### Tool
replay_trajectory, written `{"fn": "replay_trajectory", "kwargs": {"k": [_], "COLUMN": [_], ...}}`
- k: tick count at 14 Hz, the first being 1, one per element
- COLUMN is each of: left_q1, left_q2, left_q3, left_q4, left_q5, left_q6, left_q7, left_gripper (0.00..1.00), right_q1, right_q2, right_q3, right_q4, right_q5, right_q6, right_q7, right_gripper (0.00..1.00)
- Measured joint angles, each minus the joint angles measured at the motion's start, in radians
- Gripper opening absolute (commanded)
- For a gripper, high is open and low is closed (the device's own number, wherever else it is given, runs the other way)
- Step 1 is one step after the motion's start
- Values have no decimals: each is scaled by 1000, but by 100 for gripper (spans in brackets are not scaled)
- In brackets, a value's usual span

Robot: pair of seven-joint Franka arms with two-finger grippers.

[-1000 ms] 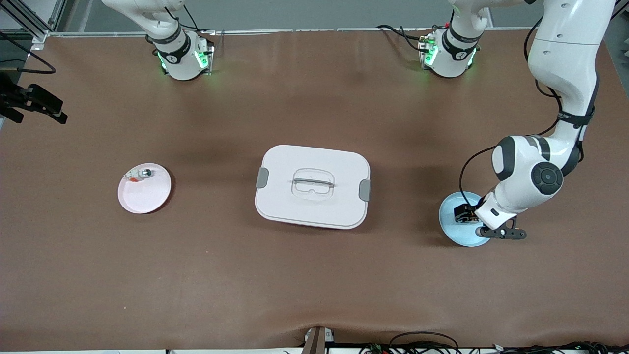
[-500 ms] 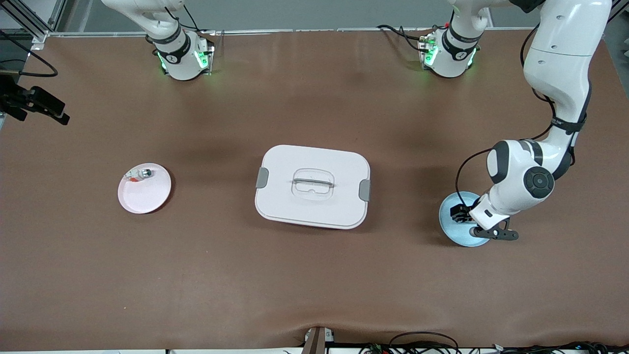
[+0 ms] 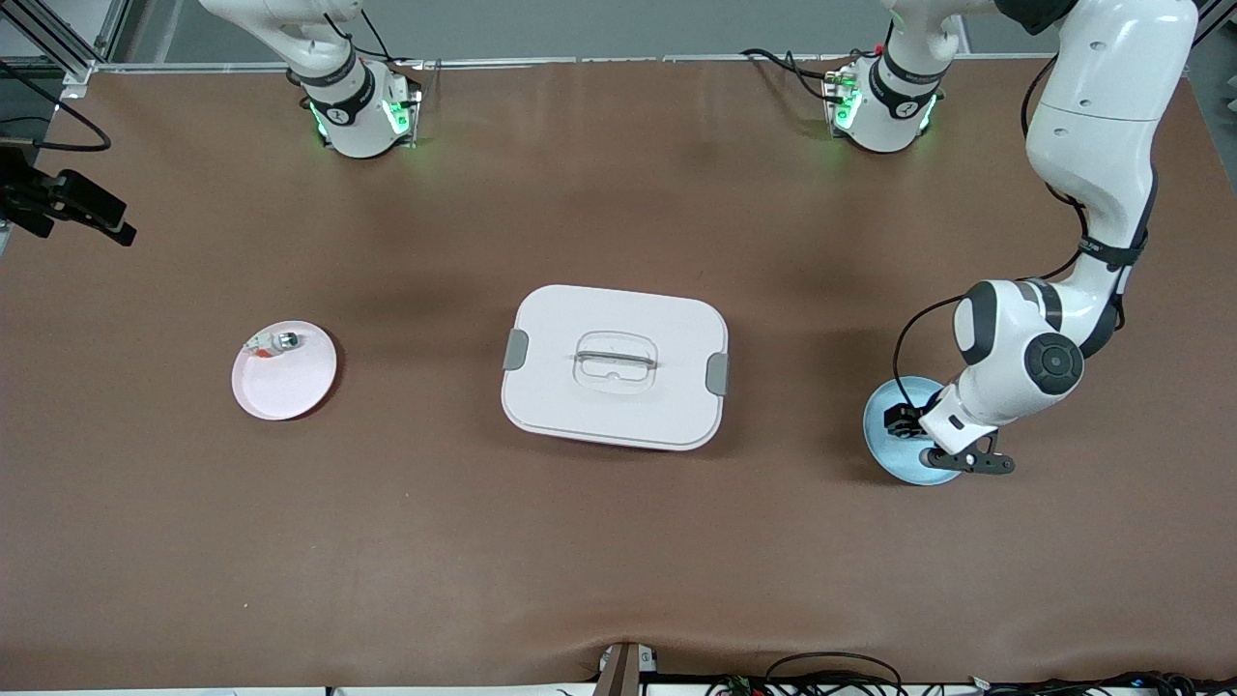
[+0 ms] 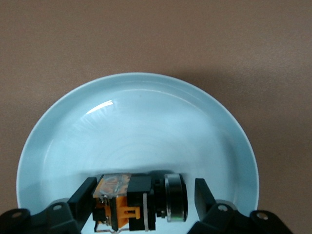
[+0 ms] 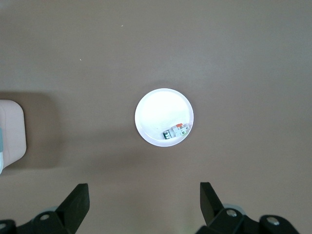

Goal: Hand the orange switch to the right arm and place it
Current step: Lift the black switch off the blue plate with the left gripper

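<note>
The orange switch (image 4: 126, 202), a small black block with orange marks and a silver ring, lies on its side in the light blue plate (image 4: 136, 126). The plate sits on the table at the left arm's end (image 3: 884, 454). My left gripper (image 4: 144, 190) is down in this plate (image 3: 908, 425). It is open, with one finger at each end of the switch. One finger is against the orange end; a small gap shows at the ring end. My right gripper (image 5: 144, 195) is open and empty, high over the table near the pink plate (image 5: 161, 112).
A white lidded box (image 3: 615, 367) with grey latches stands mid-table. The pink plate (image 3: 285, 387) at the right arm's end holds a small silver-and-white part with a red bit (image 3: 275, 341). A black device (image 3: 68, 203) shows at the view's edge beside that end.
My left arm's wrist has lowered slightly into the blue plate. The switch stays in the plate.
</note>
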Motion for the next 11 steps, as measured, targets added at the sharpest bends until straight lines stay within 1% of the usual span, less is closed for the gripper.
{"fn": "replay_trajectory", "kwargs": {"k": [2, 5, 7, 9, 11], "left_q1": [0, 0, 0, -1, -1], "left_q2": [0, 0, 1, 1, 1], "left_q3": [0, 0, 0, 0, -1], "left_q4": [0, 2, 2, 3, 5], "left_q5": [0, 0, 0, 0, 0], "left_q6": [0, 0, 0, 0, 0], "left_q7": [0, 0, 0, 0, 0], "left_gripper": [68, 40, 24, 19, 18], "right_q1": [-3, -10, -10, -10, -10], "right_q2": [0, 0, 0, 0, 0], "right_q3": [-1, -8, -8, -8, -8], "right_q4": [0, 0, 0, 0, 0], "right_q5": [0, 0, 1, 2, 2], "right_q6": [0, 0, 0, 0, 0], "right_q7": [-17, -48, -51, -51, -51], "right_gripper": [100, 100, 100, 100, 100]}}
